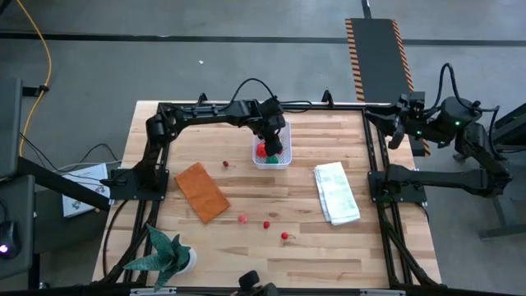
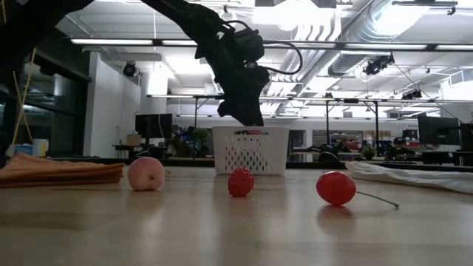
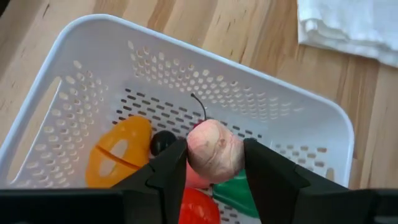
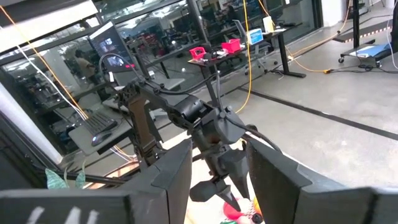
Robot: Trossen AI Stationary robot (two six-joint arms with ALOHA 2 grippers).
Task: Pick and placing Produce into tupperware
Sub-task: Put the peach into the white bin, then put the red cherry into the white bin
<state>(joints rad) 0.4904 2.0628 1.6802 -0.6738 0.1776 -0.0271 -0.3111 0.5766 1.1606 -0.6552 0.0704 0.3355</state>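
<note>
The tupperware is a white perforated tub at the table's far middle. Inside it lie an orange piece, a dark berry, a red piece and a green piece. My left gripper hangs over the tub's opening, shut on a pale pink fruit. Loose produce rests on the wood: small red pieces and a pinkish one. My right gripper waits open, raised at the table's far right. My left gripper pinches the pink fruit's two opposite sides between its two fingers, coming steeply from above. The fruit hangs clear over the tub's inside, a red cherry's thin dark stem sticking out behind it.
An orange-brown flat rectangle lies left of the tub and a folded white cloth to its right. A green spiky plant stands at the near left corner. Bare wood lies between the cloth and the loose pieces.
</note>
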